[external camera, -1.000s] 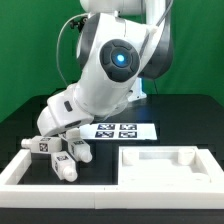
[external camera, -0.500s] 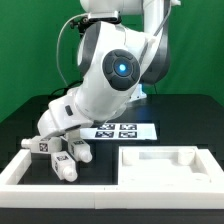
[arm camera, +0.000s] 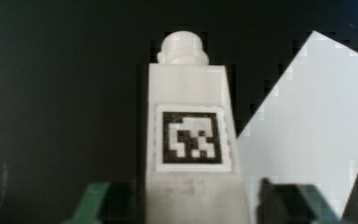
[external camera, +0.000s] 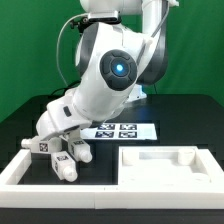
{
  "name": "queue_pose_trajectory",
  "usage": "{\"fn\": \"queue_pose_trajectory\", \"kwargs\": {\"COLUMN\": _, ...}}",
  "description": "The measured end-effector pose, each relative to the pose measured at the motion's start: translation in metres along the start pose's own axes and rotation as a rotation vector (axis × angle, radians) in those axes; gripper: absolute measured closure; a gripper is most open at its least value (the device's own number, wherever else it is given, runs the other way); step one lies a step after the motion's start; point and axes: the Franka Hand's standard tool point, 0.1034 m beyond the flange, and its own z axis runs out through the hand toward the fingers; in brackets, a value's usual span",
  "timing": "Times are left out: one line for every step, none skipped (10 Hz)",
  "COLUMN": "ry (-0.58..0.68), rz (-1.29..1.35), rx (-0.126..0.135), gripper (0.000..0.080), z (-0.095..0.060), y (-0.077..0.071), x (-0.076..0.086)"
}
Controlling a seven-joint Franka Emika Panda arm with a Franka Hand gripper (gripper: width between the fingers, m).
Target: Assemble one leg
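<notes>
My gripper (external camera: pixel 63 140) is down low over the black table (external camera: pixel 15 125), to the exterior view's left of the marker board (external camera: pixel 125 128). Small white loose legs (external camera: pixel 41 147) lie there inside the corner of a low white fence (external camera: pixel 25 178). Nearer the camera than the marker board sits the white tray-like piece (external camera: pixel 150 178), rim up, with round white posts showing in its corners inside. A green curtain (external camera: pixel 30 50) hangs behind.

The wrist view shows the leg (arm camera: pixel 190 100) lying between my fingers (arm camera: pixel 99 205), its round peg end pointing away and its square tag facing the camera. My fingers are spread, with a dark gap on each side of the leg, gripping nothing. A flat white surface (arm camera: pixel 318 110) lies just beside it.
</notes>
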Motion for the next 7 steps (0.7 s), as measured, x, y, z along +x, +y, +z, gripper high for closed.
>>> {"fn": "queue_pose_trajectory", "kwargs": {"ry": 0.000, "rz": 0.000, "rx": 0.000, "gripper": 0.0525, "z": 0.000, "y": 0.000, "x": 0.000}}
{"fn": "queue_pose_trajectory", "kwargs": {"ry": -0.003, "rz": -0.001, "rx": 0.000, "gripper": 0.0524, "z": -0.002, "y": -0.001, "x": 0.000}}
{"fn": "queue_pose_trajectory", "kwargs": {"ry": -0.005, "rz": -0.008, "rx": -0.006, "gripper": 0.0524, "z": -0.013, "y": -0.006, "x": -0.001}}
{"fn": "queue_pose_trajectory", "kwargs": {"ry": -0.017, "rz": -0.009, "rx": -0.007, "gripper": 0.0524, "z": -0.029, "y": -0.010, "x": -0.007}}
{"fn": "queue_pose_trajectory", "kwargs": {"ry": -0.057, "rz": 0.000, "rx": 0.008, "gripper": 0.0524, "z": -0.054, "y": -0.014, "x": -0.019}}
{"fn": "queue_pose_trajectory", "kwargs": {"ry": -0.072, "rz": 0.028, "rx": 0.012, "gripper": 0.0524, "z": -0.090, "y": -0.013, "x": -0.026}}
{"fn": "queue_pose_trajectory", "kwargs": {"ry": -0.062, "rz": 0.065, "rx": 0.020, "gripper": 0.0524, "z": -0.115, "y": -0.012, "x": -0.028}}
